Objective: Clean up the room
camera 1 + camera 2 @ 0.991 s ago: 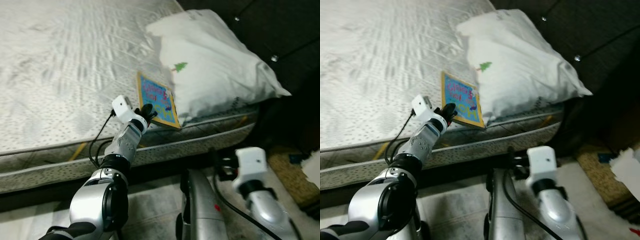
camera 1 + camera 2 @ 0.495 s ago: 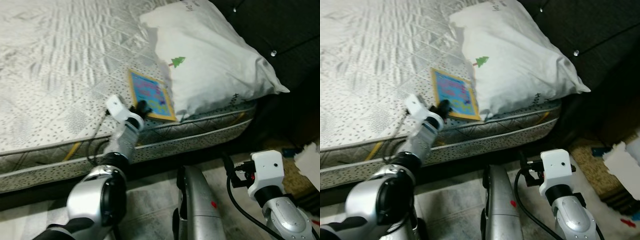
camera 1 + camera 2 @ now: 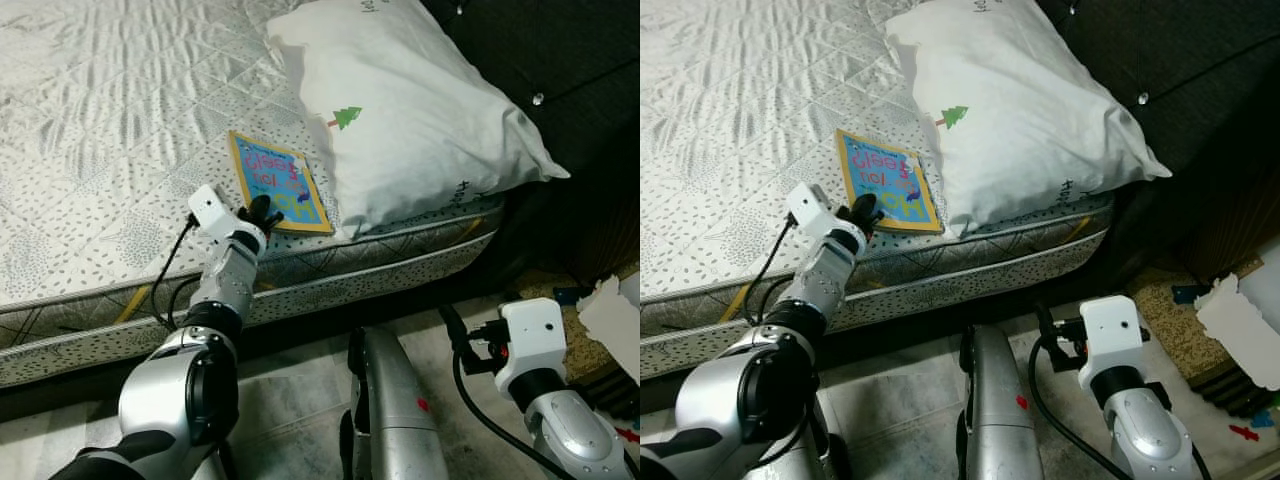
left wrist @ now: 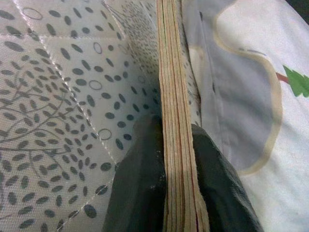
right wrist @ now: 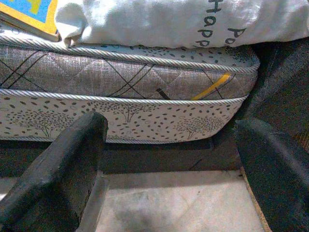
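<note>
**Left gripper clamps the picture book at the mattress edge**

At the near edge of the white quilted mattress with its grey leaf-and-dot print point(image 3: 110, 130), the robot's left gripper point(image 3: 258, 212) reaches up from the floor side, and its two black fingers point(image 4: 145, 183) are pressed onto the near edge of the thin, square picture book with a blue cover, a yellow border and coloured lettering point(image 3: 273, 188). In the left wrist view the book's stacked cream page edges point(image 4: 176, 145) run straight up between the two fingers, one pad on each face, so the grip is closed on the book. The book is held tilted up over the mattress near its front edge, just beside the large white pillow with a small green tree motif point(image 3: 410, 120); the pillow's lower corner touches or slightly overlaps the book's far side.

The right gripper point(image 5: 174, 159) hangs low over the pale tiled floor point(image 5: 169, 203) in front of the bed, its fingers spread wide with nothing between them, facing the mattress's quilted grey side panel point(image 5: 120, 82). Beside the bed, at the robot's right, crumpled white paper point(image 3: 612, 318) lies on a brown mat point(image 3: 1165, 300).
</note>
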